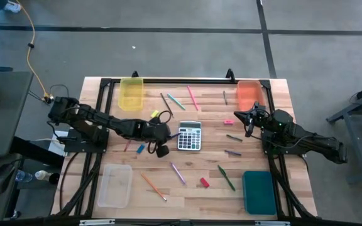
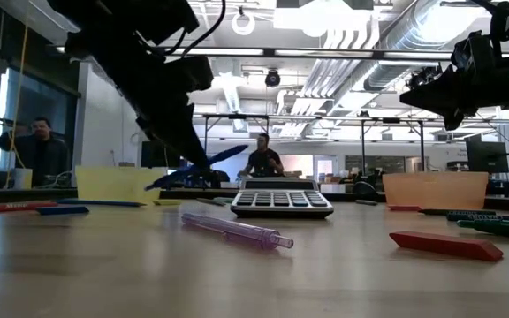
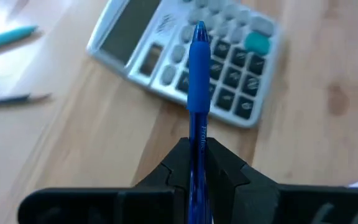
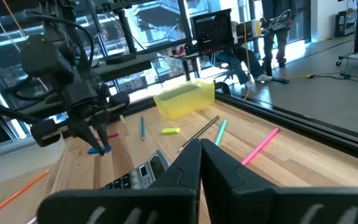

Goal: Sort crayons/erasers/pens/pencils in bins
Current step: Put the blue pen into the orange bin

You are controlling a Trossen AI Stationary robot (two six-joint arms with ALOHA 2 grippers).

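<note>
My left gripper (image 1: 166, 134) is just left of the grey calculator (image 1: 190, 135), shut on a long blue pen (image 3: 199, 74). The pen also shows in the low view (image 2: 203, 165). My right gripper (image 1: 247, 119) hangs shut and empty above the table, near the orange bin (image 1: 250, 94). The yellow bin (image 1: 131, 93) is at the far left, the clear bin (image 1: 115, 184) at the near left and the teal bin (image 1: 259, 191) at the near right. Pens, pencils, crayons and erasers lie flat on the table around the calculator. My left gripper pinches the blue pen's barrel (image 3: 199, 140) between its two fingers. The pen runs along the fingers and sticks out well past their tips, over the calculator's edge. In the low view it is lifted clear of the table and tilted, its free end (image 2: 237, 152) higher.
A pink pencil (image 1: 192, 97), a teal pencil (image 1: 176, 102) and a yellow eraser (image 1: 155, 113) lie at the far middle. A blue eraser (image 1: 141, 149), an orange pencil (image 1: 153, 186), a purple pen (image 1: 178, 172), a red eraser (image 1: 204, 182) and a green pen (image 1: 226, 177) lie nearer. People sit beyond the table.
</note>
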